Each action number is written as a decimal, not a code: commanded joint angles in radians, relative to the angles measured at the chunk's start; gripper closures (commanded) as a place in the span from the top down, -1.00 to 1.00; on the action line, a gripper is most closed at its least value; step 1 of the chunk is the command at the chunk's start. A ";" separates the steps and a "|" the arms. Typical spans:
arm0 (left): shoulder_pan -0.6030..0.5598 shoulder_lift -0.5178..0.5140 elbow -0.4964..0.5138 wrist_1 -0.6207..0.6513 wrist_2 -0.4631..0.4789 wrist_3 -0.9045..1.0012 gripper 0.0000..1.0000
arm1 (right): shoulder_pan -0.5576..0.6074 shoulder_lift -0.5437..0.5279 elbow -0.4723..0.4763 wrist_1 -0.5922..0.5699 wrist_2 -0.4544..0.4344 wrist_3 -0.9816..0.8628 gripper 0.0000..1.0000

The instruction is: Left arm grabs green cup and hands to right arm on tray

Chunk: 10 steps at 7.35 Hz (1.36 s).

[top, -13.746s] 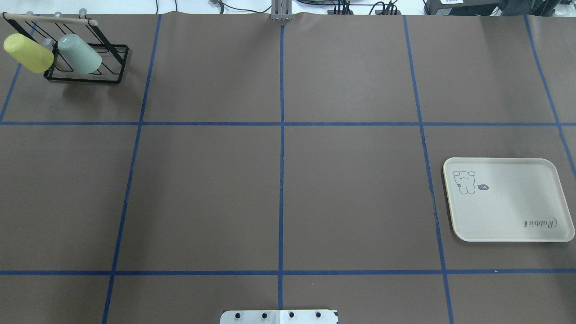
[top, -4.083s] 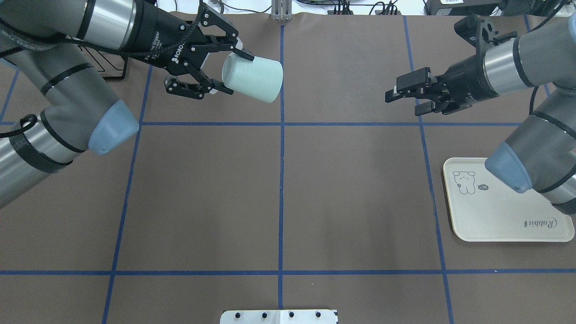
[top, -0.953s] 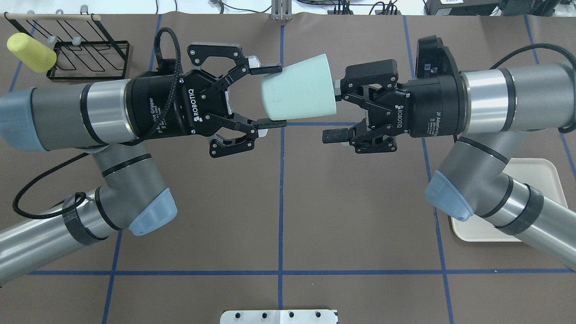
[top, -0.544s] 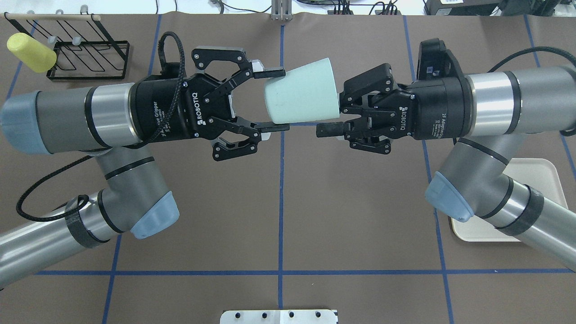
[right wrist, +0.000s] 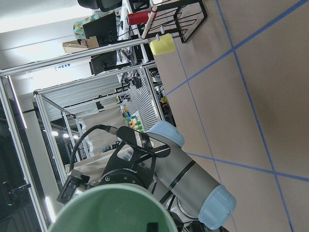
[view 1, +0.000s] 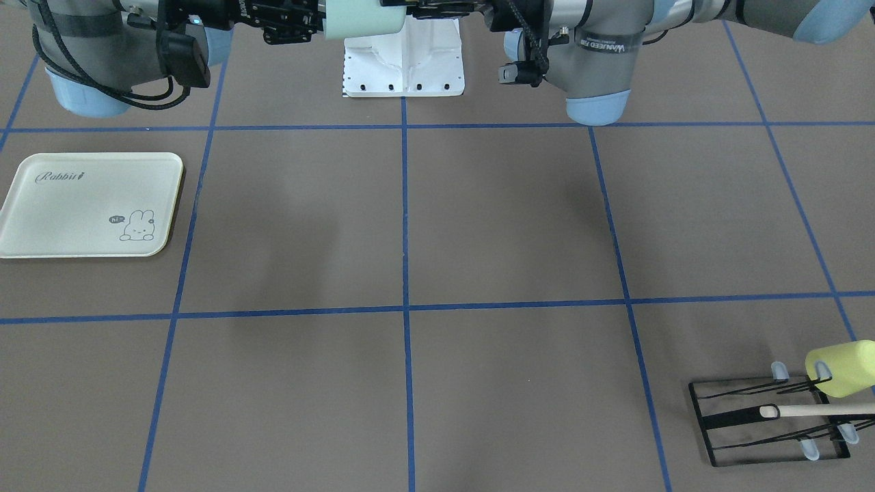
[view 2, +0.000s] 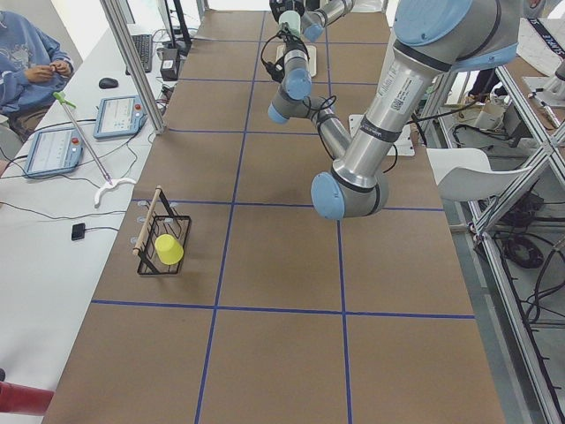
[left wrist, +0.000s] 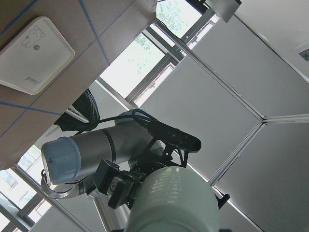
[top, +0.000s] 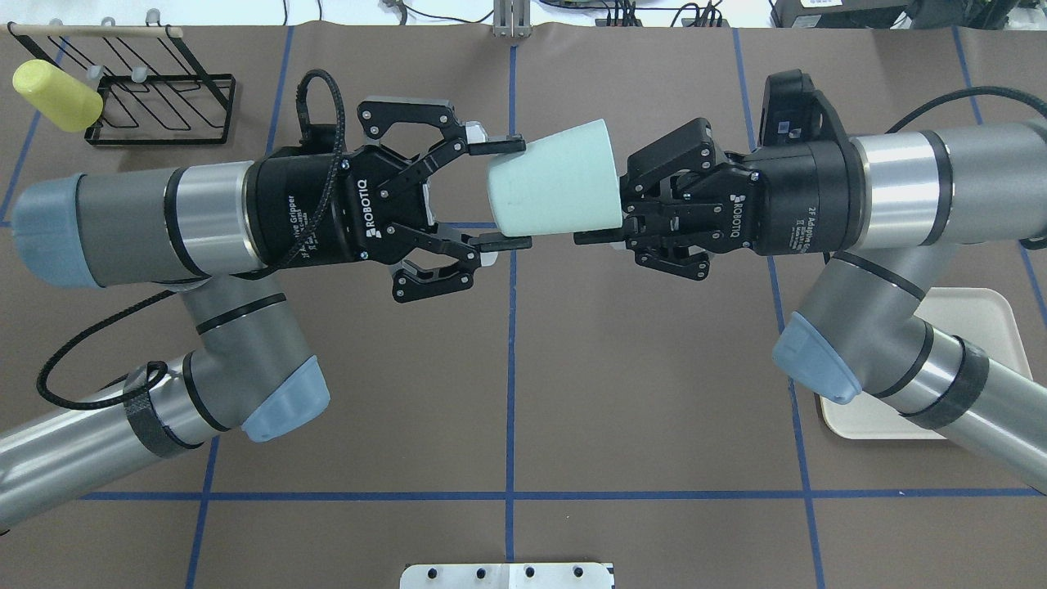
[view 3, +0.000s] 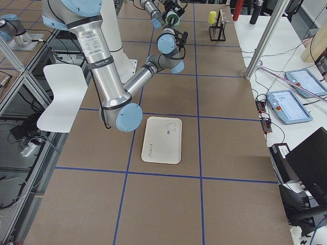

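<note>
On your left you see the left gripper clamped on the base of the green cup, one finger on each side. The cup hangs sideways in mid-air, mouth pointing right. There the right gripper pinches its rim wall, one finger inside. The tray lies far right, partly under the right arm.

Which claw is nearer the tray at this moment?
Right. The right claw holds the green cup at its rim end, on the tray's side; the left claw holds its base end, farther from the tray.
</note>
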 commanded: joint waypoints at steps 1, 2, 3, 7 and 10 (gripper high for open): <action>0.004 0.004 0.001 -0.001 -0.001 0.000 -1.00 | 0.001 -0.012 0.000 0.030 -0.002 0.020 -0.90; 0.004 0.010 -0.001 -0.001 -0.001 0.000 0.02 | 0.001 -0.012 0.000 0.034 -0.002 0.020 -1.00; 0.002 0.011 -0.002 -0.001 -0.001 0.005 0.99 | 0.001 -0.015 0.001 0.040 -0.002 0.020 -1.00; -0.013 0.077 -0.042 -0.001 -0.001 0.012 1.00 | 0.007 -0.073 0.001 0.107 -0.008 0.025 -1.00; -0.056 0.241 -0.049 0.021 -0.002 0.131 1.00 | 0.024 -0.160 0.001 0.040 -0.003 0.015 -1.00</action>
